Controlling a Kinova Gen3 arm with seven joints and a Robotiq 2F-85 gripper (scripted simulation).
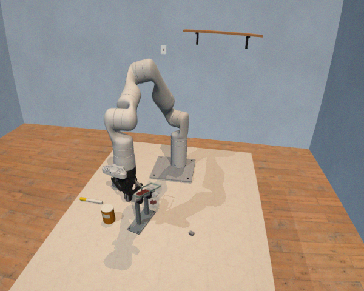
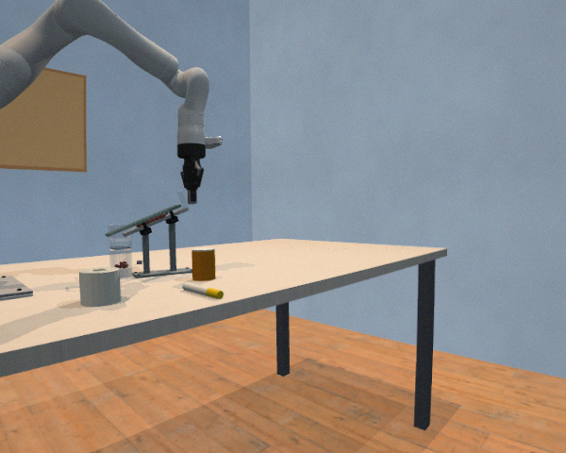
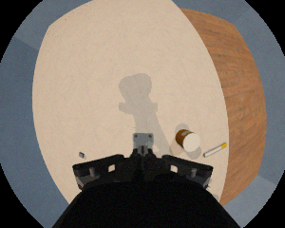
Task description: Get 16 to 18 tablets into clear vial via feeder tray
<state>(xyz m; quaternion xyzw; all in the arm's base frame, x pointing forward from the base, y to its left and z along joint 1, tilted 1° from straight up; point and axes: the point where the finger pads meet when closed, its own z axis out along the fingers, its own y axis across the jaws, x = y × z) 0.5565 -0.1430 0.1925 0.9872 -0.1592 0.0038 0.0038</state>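
Note:
The clear feeder tray with a green rim point(image 1: 153, 187) point(image 2: 122, 229) slopes down on a two-post stand point(image 1: 138, 213) point(image 2: 172, 248). Dark red tablets point(image 1: 142, 192) lie in it. The clear vial point(image 1: 154, 196) point(image 2: 120, 256) stands upright on the table under the tray's low end, with a small heap of red tablets point(image 1: 153, 202) point(image 2: 121, 264) inside, too small to count. My gripper point(image 1: 128, 198) point(image 2: 191, 197) point(image 3: 142, 151) is shut and empty, fingers pointing down at the tray's raised end. Whether it touches the tray I cannot tell. Whether the tray sits against its stop is unclear.
An amber bottle with a white cap point(image 1: 108, 214) point(image 2: 203, 264) point(image 3: 187, 140) stands beside the stand. A white marker with a yellow end point(image 1: 93, 200) point(image 2: 203, 291) point(image 3: 215, 150) lies near the table edge. A grey cylinder point(image 2: 99, 288) and a small grey block point(image 1: 191, 233) point(image 3: 82, 155) are also there.

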